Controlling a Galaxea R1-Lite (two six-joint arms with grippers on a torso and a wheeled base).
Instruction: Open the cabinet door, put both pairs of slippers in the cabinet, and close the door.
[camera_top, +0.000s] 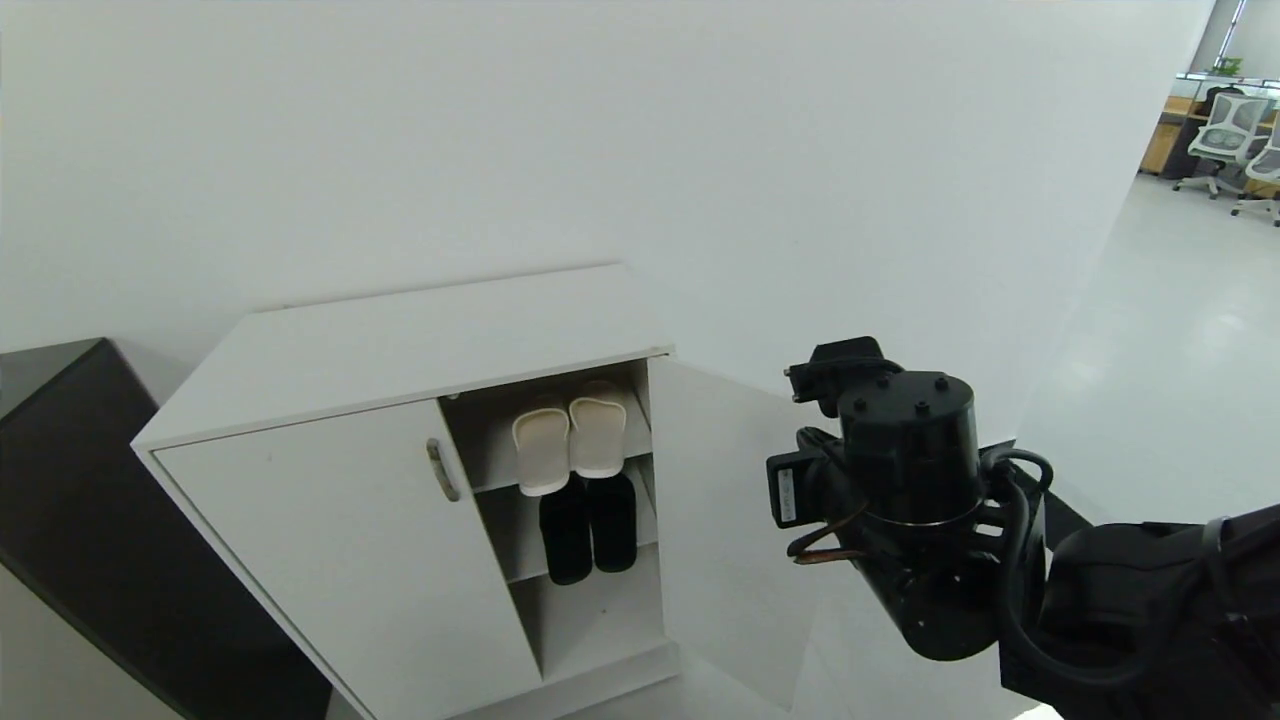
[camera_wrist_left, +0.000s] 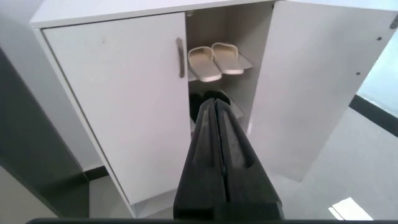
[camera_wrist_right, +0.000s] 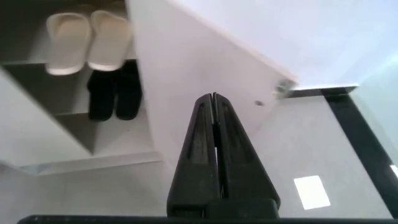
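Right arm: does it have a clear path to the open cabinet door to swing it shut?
Probably yes. The right hand, shut, points at the open door with nothing between them. The white slippers and black slippers sit on shelves inside, off to the side of that path.

The cabinet (camera_top: 400, 340) looks like white board, smooth and matt; its handle (camera_top: 441, 470) is dull brushed metal. The cream slippers (camera_top: 541, 450) seem smooth moulded foam or rubber, the black slippers (camera_top: 566, 535) matt. The left gripper (camera_wrist_left: 214, 102) and right gripper (camera_wrist_right: 214, 99) look like matt black plastic. The pale floor (camera_top: 1170, 340) is glossy.
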